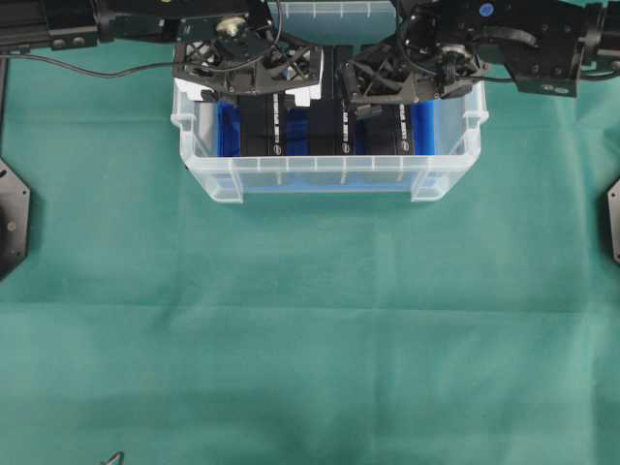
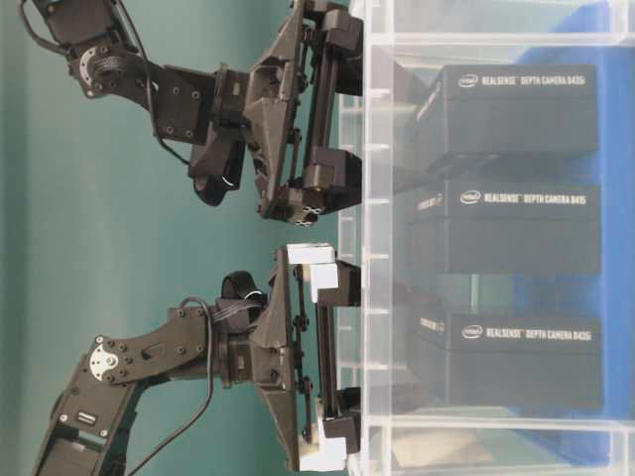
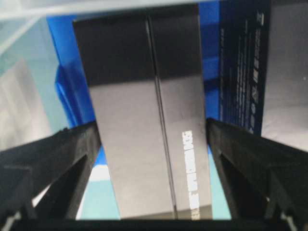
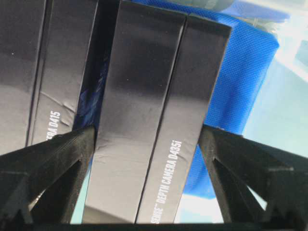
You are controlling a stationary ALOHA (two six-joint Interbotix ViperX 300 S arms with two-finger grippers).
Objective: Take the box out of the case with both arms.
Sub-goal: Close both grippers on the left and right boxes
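We are hanging over the case [image 1: 329, 179] with both grippers spread wide, holding nothing: the left gripper [image 3: 153, 137] is straddling one box [image 3: 144, 120], the right gripper [image 4: 147, 139] another box [image 4: 149, 115]. We are judging that squeezing evenly matters.

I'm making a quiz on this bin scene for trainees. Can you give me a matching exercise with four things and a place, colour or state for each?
Things:
1. left hand
2. right hand
3. case
4. tablecloth

Descriptions:
A. clear plastic with blue lining on its floor
B. green
C. open, astride the box with the D435i label
D. open, has white parts, astride the box at the other end of the row

Pairs: 1-D, 2-C, 3-A, 4-B
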